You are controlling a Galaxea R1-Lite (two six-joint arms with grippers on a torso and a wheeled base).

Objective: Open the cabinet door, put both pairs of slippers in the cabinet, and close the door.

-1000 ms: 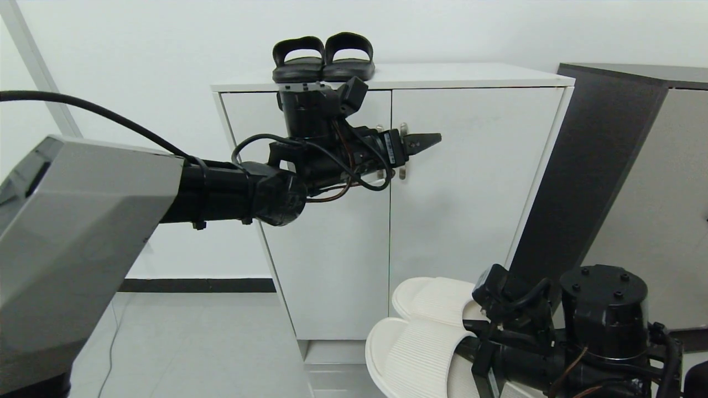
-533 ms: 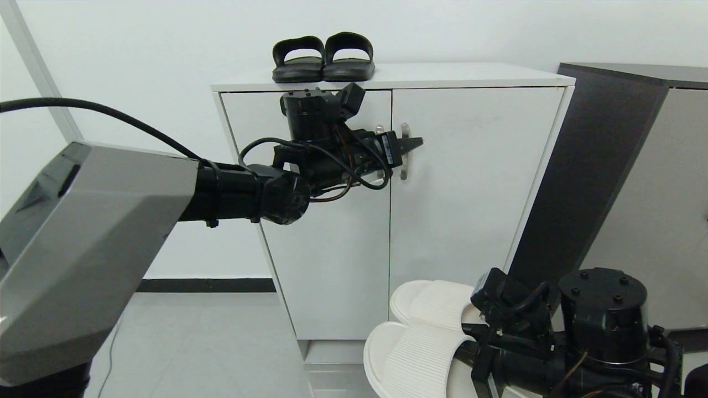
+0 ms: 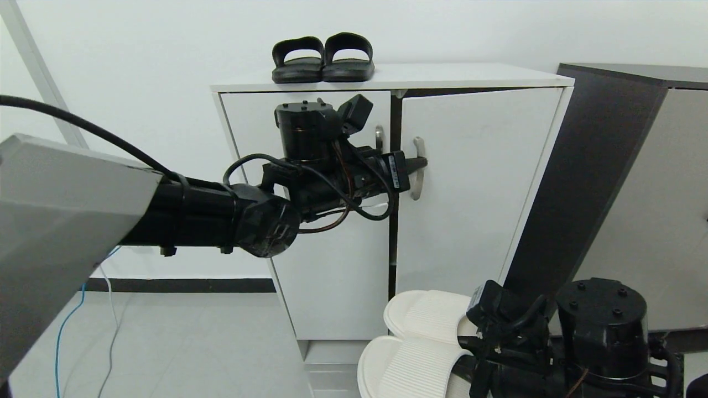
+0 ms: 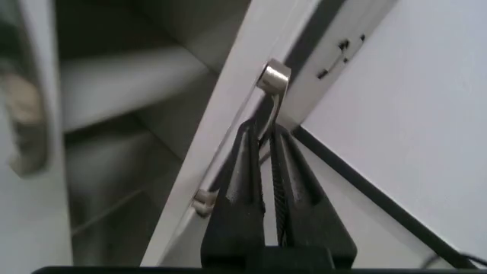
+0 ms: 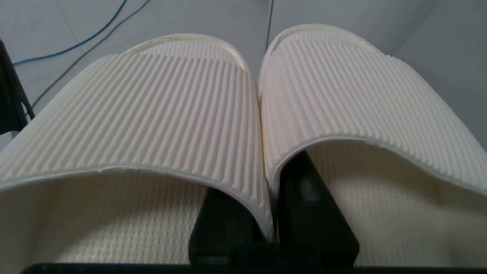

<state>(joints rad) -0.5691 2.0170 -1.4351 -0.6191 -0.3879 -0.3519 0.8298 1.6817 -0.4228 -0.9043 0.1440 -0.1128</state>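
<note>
Squarely between left fingers, door handle; between right fingers, white slippers.

A bare lab-like room: plain white wall, grey floor, loose cables, one white cabinet.

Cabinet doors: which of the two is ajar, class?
The right door, its handle clamped by the left pincer: a dark gap separates it from the left door, which sits flush.

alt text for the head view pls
The left gripper grips the curved metal handle of the right-hand white cabinet door, which stands ajar. Black slide slippers sit on top; the right gripper holds white ribbed slippers low in front.
</note>
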